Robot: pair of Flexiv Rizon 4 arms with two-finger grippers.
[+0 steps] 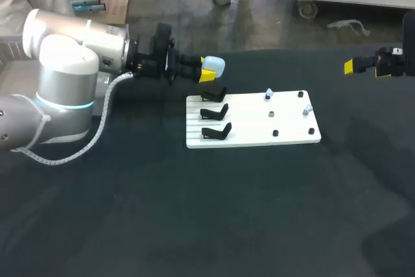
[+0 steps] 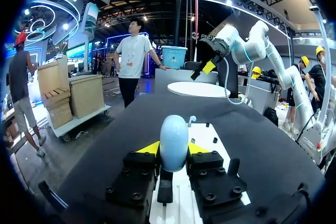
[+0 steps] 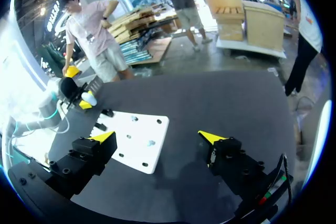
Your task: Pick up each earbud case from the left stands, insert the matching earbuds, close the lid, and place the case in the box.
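A pale blue earbud case [image 1: 216, 65] is held in the air just behind the white board [image 1: 253, 135], and my left gripper [image 1: 208, 70] is shut on it. From the left wrist the case [image 2: 174, 141] stands upright between the yellow tips, lid closed. The three black stands [image 1: 214, 112] on the board's left side are bare. Small pale earbuds [image 1: 269, 94] sit on pegs on its right side. My right gripper [image 1: 353, 66] hovers open at the far right, well off the board, with nothing in it. In the right wrist view that gripper [image 3: 157, 138] points toward the board [image 3: 139, 142].
The board lies mid-table on a dark cloth [image 1: 207, 212]. Black pegs [image 1: 275, 133] dot the board's right half. No box is on the table.
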